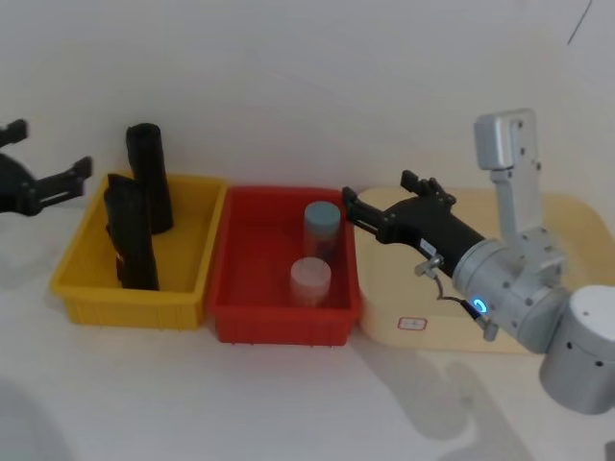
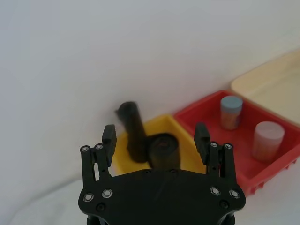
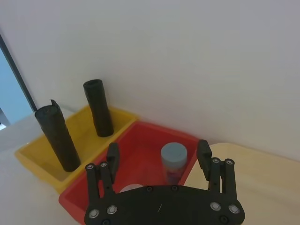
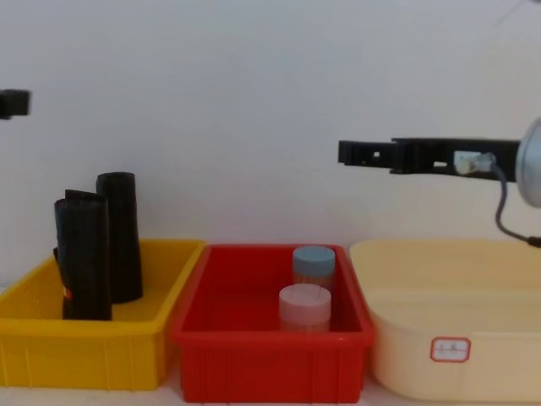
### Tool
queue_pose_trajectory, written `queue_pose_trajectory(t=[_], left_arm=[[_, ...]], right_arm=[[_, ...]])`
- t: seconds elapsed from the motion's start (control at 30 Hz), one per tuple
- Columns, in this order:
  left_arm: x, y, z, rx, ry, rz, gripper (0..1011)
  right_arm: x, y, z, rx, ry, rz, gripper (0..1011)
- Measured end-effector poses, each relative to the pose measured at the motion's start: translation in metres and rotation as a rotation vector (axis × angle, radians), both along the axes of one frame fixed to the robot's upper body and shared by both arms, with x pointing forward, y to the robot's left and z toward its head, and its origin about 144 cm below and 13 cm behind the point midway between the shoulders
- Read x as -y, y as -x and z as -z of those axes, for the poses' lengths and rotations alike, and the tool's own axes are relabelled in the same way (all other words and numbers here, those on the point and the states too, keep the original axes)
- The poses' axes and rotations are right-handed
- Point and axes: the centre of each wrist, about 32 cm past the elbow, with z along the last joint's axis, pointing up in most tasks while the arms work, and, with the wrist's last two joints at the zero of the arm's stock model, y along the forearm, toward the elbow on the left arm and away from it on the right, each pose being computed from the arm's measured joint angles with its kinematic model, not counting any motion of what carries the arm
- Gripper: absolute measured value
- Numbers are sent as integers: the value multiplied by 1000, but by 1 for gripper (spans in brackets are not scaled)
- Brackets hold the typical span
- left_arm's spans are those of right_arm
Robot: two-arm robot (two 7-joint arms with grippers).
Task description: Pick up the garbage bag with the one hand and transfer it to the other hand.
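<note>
Left gripper [image 1: 48, 152] hovering at the frame's left edge, jaws wide, garbage bag [image 1: 132, 245] upright in yellow bin [image 1: 86, 288], right gripper [image 1: 378, 189] centre-right, jaws wide

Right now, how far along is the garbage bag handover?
Nothing looks done: the garbage bag stands in the yellow bin, beside the other roll, ungripped. In hand: the left gripper, open, is aimed at the rolls from beyond the bin's left side; the right gripper, open, hovers above the red bin's right edge. Left: grasp, lift, handover.
</note>
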Motion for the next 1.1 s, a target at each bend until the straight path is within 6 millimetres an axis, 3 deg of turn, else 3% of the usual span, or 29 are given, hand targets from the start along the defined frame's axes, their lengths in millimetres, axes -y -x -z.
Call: queue_pose_trajectory(t=[0.3,0.53,1.1], left_arm=[[-23,4,10,-46,41,-62,1001],[-37,-7,24,-80,96,-67,1001],[-29,-49,53,-135,194,12,1001]], right_arm=[[-8,-10,7,-35,-1,-19,1002],[-12,-14,12,-57,-1,-34,1001],[-15,-14,18,-89,-2,-64,1001]])
